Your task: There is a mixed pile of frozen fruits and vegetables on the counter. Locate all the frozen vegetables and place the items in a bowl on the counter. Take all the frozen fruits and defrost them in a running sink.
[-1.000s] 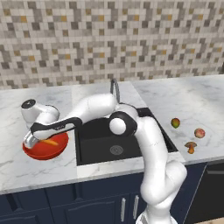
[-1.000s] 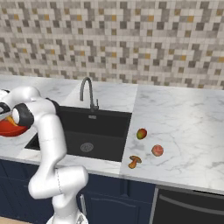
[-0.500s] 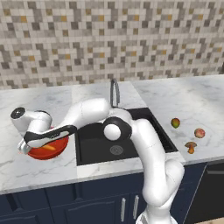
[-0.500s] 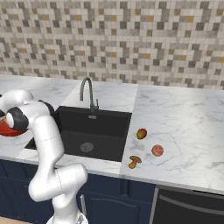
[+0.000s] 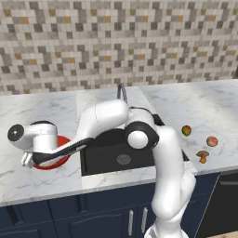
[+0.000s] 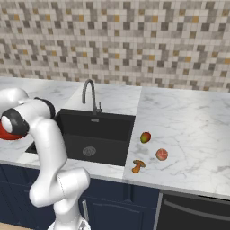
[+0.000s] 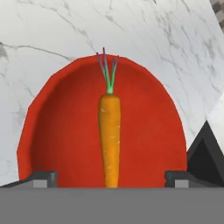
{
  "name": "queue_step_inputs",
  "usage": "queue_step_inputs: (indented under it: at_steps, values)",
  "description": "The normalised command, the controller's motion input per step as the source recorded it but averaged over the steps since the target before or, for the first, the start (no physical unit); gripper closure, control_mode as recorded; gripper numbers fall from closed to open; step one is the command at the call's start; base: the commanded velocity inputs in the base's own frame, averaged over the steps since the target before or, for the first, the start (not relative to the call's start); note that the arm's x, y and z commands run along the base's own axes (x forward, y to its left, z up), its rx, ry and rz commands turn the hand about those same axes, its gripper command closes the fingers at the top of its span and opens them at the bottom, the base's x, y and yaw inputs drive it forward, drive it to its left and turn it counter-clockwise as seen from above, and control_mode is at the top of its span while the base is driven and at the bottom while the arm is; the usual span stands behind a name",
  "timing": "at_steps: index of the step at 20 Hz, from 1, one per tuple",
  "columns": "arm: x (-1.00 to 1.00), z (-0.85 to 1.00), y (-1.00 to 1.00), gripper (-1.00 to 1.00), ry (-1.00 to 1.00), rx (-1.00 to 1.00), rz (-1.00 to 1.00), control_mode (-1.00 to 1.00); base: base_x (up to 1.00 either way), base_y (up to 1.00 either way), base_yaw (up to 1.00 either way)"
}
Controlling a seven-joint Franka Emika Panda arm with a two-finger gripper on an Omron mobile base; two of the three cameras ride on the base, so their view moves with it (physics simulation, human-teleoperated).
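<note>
An orange carrot (image 7: 109, 140) with a green top lies lengthwise in the glossy red bowl (image 7: 57, 131). My gripper (image 7: 110, 180) hangs just above it, open, its fingertips (image 7: 41, 178) spread far wider than the carrot and touching nothing. In the left base view the gripper (image 5: 28, 159) is at the left rim of the bowl (image 5: 60, 157) on the white marble counter (image 5: 42, 181). Right of the black sink (image 5: 122, 155) lie a greenish fruit (image 5: 186, 130), a reddish-pink fruit (image 5: 212, 141) and a beige-brown lump (image 5: 202, 156).
The curved grey tap (image 6: 90, 95) stands behind the sink (image 6: 96, 137); I see no water running. My arm stretches across the basin's left side toward the bowl (image 6: 6, 134). The fruits (image 6: 145, 137) sit near the counter's front edge (image 6: 179, 184).
The jaws have gone from shut to wide open, and the carrot now rests loose in the bowl. The hand has shifted slightly left over the bowl.
</note>
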Motion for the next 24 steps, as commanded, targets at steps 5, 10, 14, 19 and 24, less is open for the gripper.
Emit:
queue_step_inputs:
  at_steps: [5,10,14,19,24]
  values:
    - [-0.04,0.83,-0.77,-1.0,-0.16,0.13,-0.05,-1.0,0.0,0.0,0.0]
    - [0.0,0.88,-0.86,-1.0,-0.03,0.3,-0.21,-1.0,0.0,0.0,0.0]
    - [0.05,0.84,-0.71,-1.0,0.02,0.4,-0.26,-1.0,0.0,0.0,0.0]
    - [0.13,0.47,-0.45,-1.0,0.19,0.27,-0.27,-1.0,0.0,0.0,0.0]
    - [0.0,0.27,-0.39,-1.0,0.29,0.13,-0.28,-1.0,0.0,0.0,0.0]
